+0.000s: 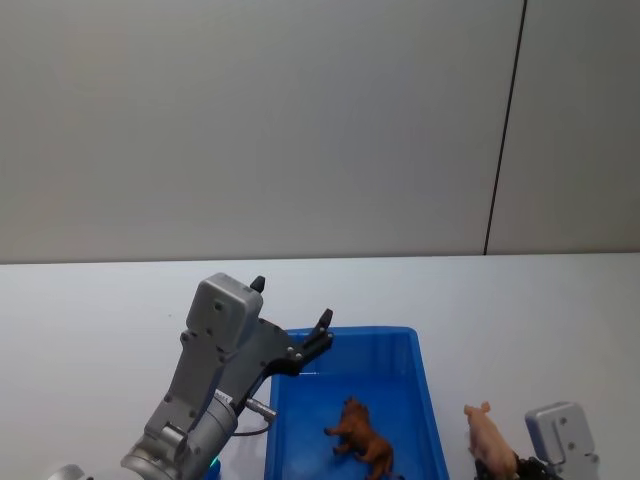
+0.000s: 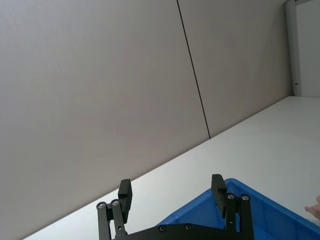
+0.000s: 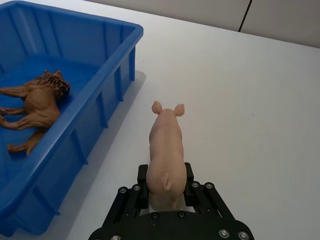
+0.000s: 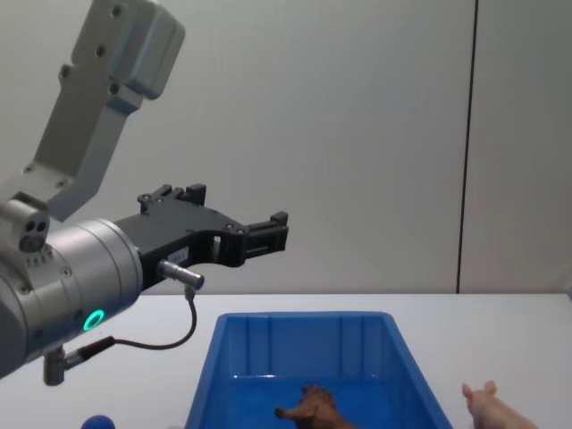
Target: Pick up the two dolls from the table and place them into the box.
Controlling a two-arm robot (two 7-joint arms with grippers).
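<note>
The reddish-brown doll point(image 1: 362, 440) lies on its side on the floor of the blue box point(image 1: 425, 345), also seen in the right wrist view as the doll point(image 3: 37, 100) inside the box point(image 3: 107, 95). The pale pink doll point(image 3: 165, 145) is just outside the box's right wall, over the white table point(image 3: 240, 100). My right gripper point(image 3: 166, 177) is shut on its rear end. My left gripper point(image 1: 292, 302) hangs open above the box's far left corner, its fingers point(image 2: 125, 192) holding nothing.
A grey wall with a dark vertical seam point(image 1: 505, 130) stands behind the table. Bare tabletop point(image 1: 540, 300) stretches beyond and to the right of the box. The left arm's grey housing point(image 4: 71, 268) looms large at the left of the chest view.
</note>
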